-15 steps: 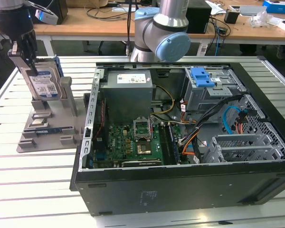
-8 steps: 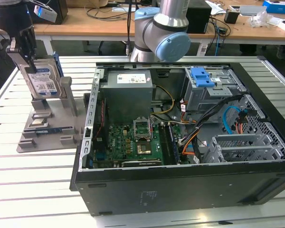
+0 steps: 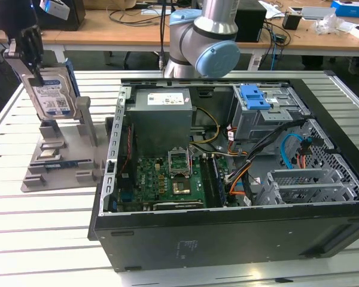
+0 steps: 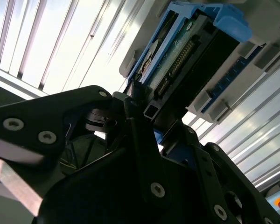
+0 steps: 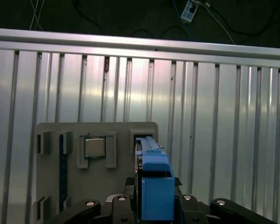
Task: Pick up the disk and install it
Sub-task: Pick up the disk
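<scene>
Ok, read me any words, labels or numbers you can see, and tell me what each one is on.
Label on the disk: print and a barcode, too small to read.
Sticker on the power supply: too small to read.
Faint white marks on the case wall: unreadable.
No other text can be made out.

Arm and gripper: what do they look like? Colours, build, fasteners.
The arm has silver-grey tube sections and rounded joints with light blue caps. The gripper is black, and both wrist views show it built from linked bars pinned with silver screws.
</scene>
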You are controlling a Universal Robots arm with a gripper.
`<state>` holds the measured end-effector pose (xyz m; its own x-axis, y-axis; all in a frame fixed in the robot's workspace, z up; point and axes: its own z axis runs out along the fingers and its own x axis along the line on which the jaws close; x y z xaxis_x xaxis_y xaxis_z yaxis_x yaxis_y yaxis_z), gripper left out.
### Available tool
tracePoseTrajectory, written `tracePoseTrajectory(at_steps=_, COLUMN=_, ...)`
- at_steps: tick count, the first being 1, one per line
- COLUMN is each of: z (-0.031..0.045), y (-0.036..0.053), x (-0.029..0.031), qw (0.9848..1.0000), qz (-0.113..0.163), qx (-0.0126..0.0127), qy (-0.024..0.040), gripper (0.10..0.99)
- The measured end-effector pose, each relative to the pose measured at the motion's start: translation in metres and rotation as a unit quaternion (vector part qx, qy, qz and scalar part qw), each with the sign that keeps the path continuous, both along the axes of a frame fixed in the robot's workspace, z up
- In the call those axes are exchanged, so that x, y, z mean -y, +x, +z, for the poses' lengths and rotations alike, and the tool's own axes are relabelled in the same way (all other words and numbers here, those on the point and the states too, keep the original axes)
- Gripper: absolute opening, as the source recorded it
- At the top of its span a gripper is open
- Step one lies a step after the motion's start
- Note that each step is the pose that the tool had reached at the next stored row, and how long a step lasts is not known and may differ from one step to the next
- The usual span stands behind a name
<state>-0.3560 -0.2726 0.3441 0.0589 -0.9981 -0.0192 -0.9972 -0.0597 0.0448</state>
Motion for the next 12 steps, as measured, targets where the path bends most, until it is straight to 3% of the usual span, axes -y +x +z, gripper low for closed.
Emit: tracePoseTrajectory(at_steps=12, z=0.0194, y=0.0000, x=-0.0009, qw=1.0000, qz=0.000, qx=0.0000, qy=0.0000, gripper=0.369)
